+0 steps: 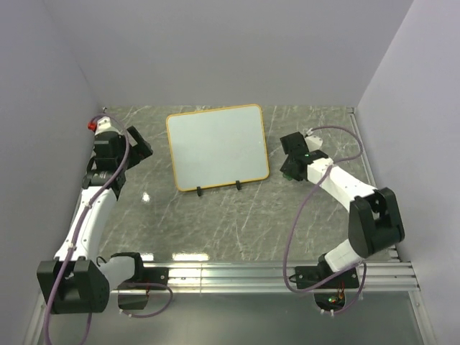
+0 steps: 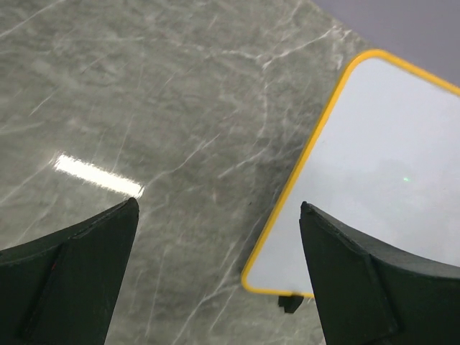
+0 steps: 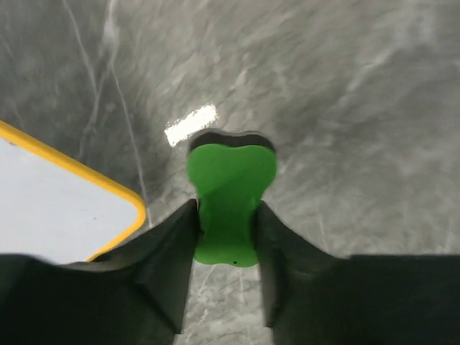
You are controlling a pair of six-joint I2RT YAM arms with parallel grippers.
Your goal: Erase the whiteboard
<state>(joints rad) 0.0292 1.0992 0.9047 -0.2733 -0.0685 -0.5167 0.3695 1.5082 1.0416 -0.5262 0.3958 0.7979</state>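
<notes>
The whiteboard point(image 1: 218, 147) with its orange-yellow frame lies at the table's back middle, its white face blank, two black feet at its near edge. Its corner shows in the left wrist view point(image 2: 381, 165) and the right wrist view point(image 3: 57, 201). My right gripper point(image 3: 226, 215) is opening around the small green eraser point(image 3: 230, 194), just right of the board's right edge point(image 1: 293, 164), close over the table. My left gripper point(image 2: 219, 215) is open and empty, left of the board point(image 1: 136, 147).
The grey marbled table point(image 1: 237, 215) is walled by pale panels at the back and sides. A red cap point(image 1: 92, 125) sits at the far left on the left arm. A metal rail point(image 1: 273, 273) runs along the near edge.
</notes>
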